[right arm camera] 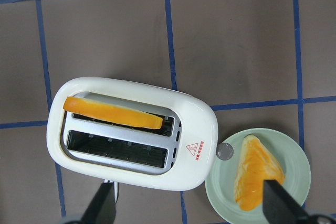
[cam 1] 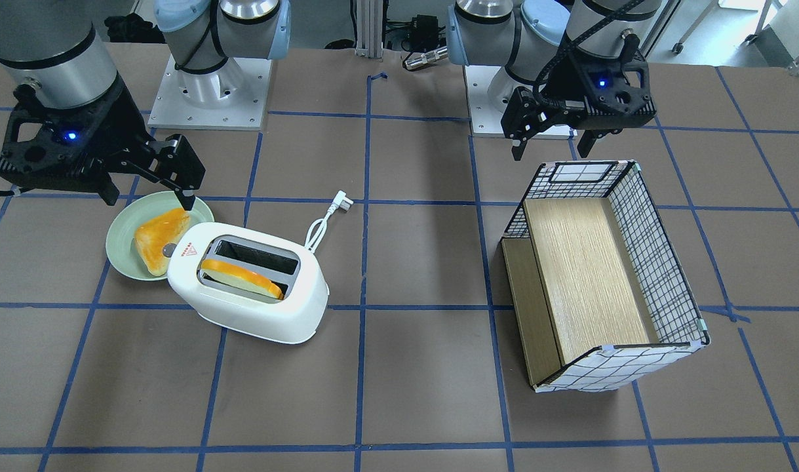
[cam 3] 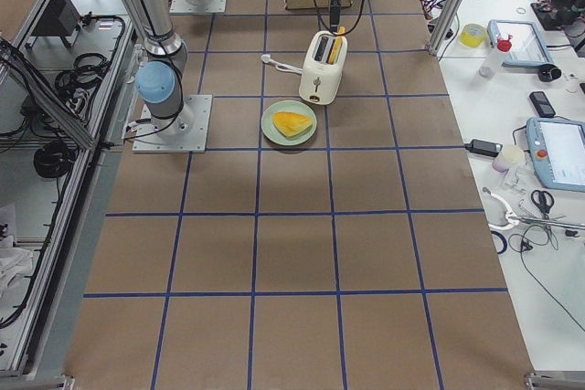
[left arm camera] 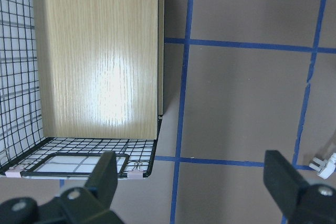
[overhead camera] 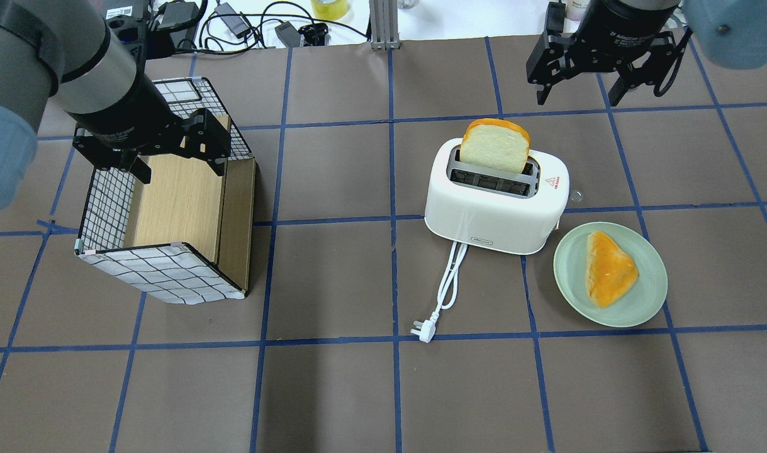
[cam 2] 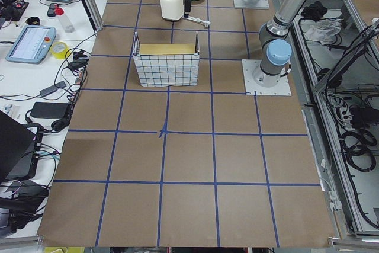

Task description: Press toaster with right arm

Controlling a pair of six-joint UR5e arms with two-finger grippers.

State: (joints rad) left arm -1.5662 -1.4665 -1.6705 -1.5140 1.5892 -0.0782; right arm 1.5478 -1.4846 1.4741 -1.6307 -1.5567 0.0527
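Note:
The white toaster [cam 1: 255,295] stands on the table with a bread slice [cam 1: 242,275] upright in one slot; it also shows in the overhead view [overhead camera: 496,214] and the right wrist view [right arm camera: 131,129]. Its small grey round button [right arm camera: 224,151] sticks out at the end with the red triangle, beside the plate. My right gripper [cam 1: 148,196] is open and empty, hanging well above the toaster's button end and the plate; it also shows in the overhead view [overhead camera: 578,97]. My left gripper [cam 1: 551,151] is open and empty above the basket's back edge.
A green plate [cam 1: 120,242] with a second bread piece [cam 1: 160,239] sits right next to the toaster's button end. The toaster's white cord and plug [overhead camera: 449,283] lie on the table on my side. A wire basket [overhead camera: 106,201] with a wooden insert lies at the left.

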